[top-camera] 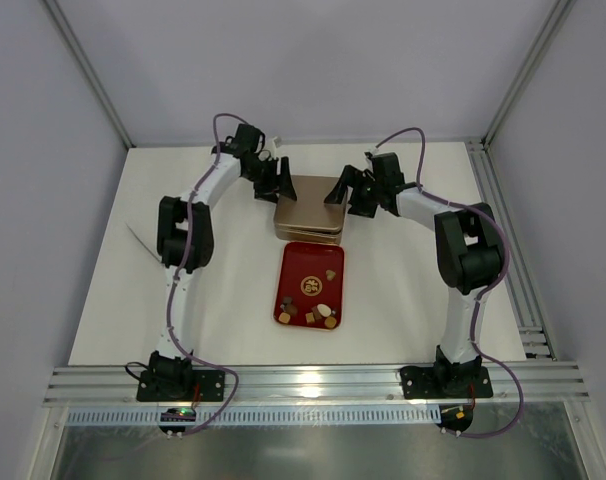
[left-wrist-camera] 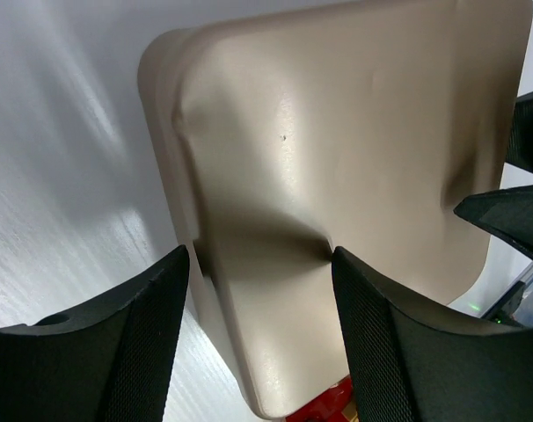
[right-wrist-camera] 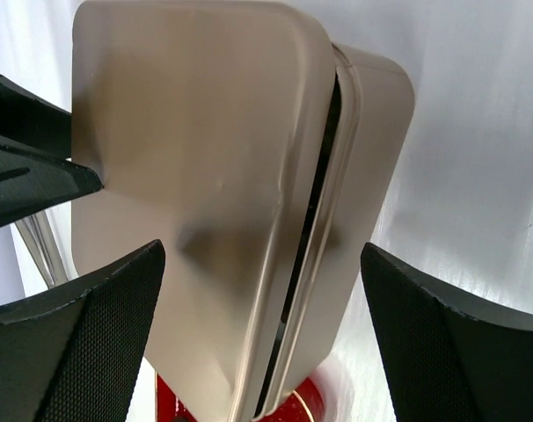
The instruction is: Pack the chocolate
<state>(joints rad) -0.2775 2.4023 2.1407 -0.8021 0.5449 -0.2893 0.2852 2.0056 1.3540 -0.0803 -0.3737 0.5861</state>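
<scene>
Several small chocolate pieces, dark brown, tan and cream, lie on the red tray, mostly at its near end. Just behind the tray stands a tan metal box. In the right wrist view its lid sits shifted on the base, with a dark gap between them. My left gripper is open at the box's far left corner, its jaws on either side of the box edge. My right gripper is open at the far right corner.
A red corner of the tray shows under the box in the left wrist view and the right wrist view. The white table lies inside grey walls. An aluminium rail runs along the near edge.
</scene>
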